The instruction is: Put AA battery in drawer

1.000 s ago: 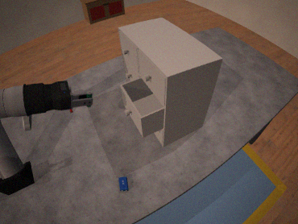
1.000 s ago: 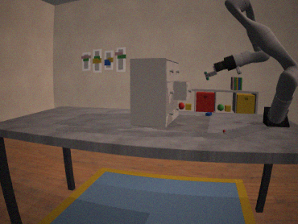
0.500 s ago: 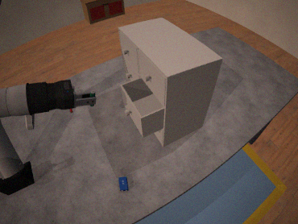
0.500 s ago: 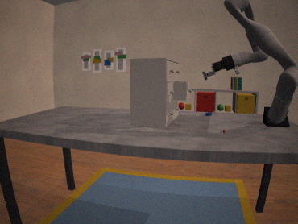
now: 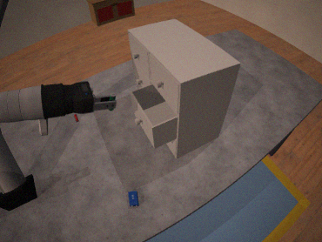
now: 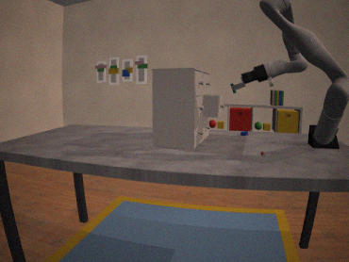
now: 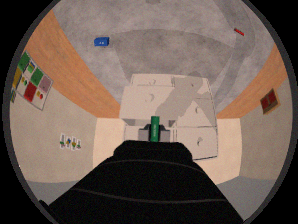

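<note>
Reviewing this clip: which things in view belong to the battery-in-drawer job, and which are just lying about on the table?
Belonging to the job:
- small chest
- its open drawer, middle row, pulled out
- green-tipped AA battery, held above the table
- gripper, shut on the battery

Just lying about:
- blue block on the table
- small red piece on the table below the arm
</note>
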